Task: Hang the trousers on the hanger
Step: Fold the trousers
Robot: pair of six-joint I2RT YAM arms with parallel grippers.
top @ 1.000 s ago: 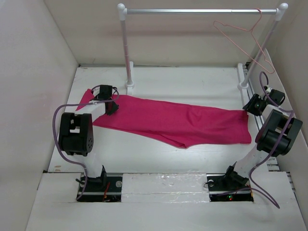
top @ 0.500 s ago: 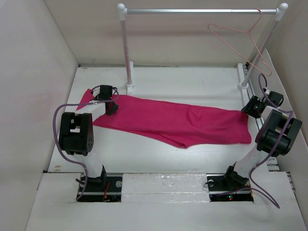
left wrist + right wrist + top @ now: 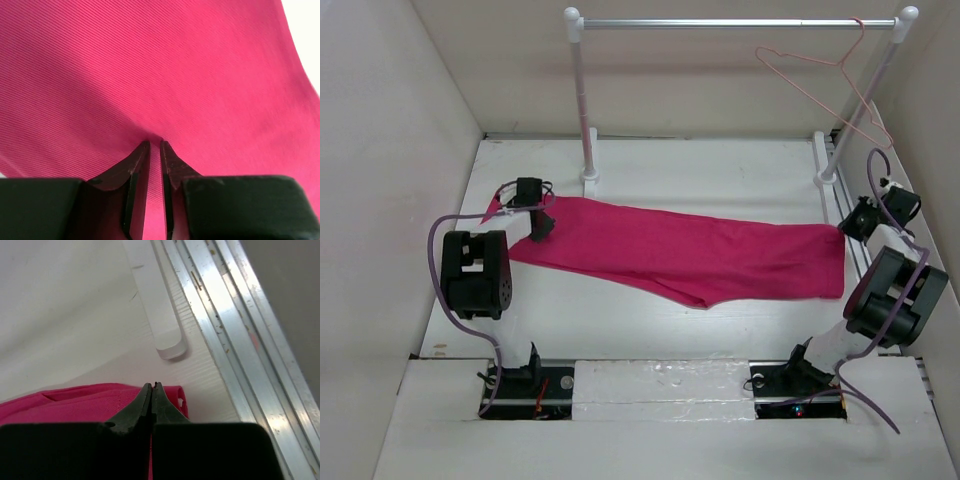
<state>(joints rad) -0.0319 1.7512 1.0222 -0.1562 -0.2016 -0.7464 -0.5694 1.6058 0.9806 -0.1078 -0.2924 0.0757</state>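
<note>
The magenta-pink trousers (image 3: 690,250) lie flat across the middle of the table, stretched from left to right. My left gripper (image 3: 539,228) is at their left end, and in the left wrist view it (image 3: 155,142) is shut on a pinch of the cloth (image 3: 175,65). My right gripper (image 3: 860,218) is at their right end, and in the right wrist view it (image 3: 152,385) is shut on the edge of the cloth (image 3: 75,402). The pale pink wire hanger (image 3: 820,75) hangs by its hook at the right end of the silver rail, well above and behind the right gripper.
The silver rail (image 3: 730,22) spans the back on two white posts, one at the left (image 3: 582,100) and one at the right (image 3: 865,95). The right post's foot (image 3: 155,300) and an aluminium track (image 3: 240,340) lie just beyond the right gripper. Walls close in both sides.
My left gripper has moved left and my right gripper right and back, drawing the trousers tauter. The right end of the cloth has shifted right. The hanger has swung slightly.
</note>
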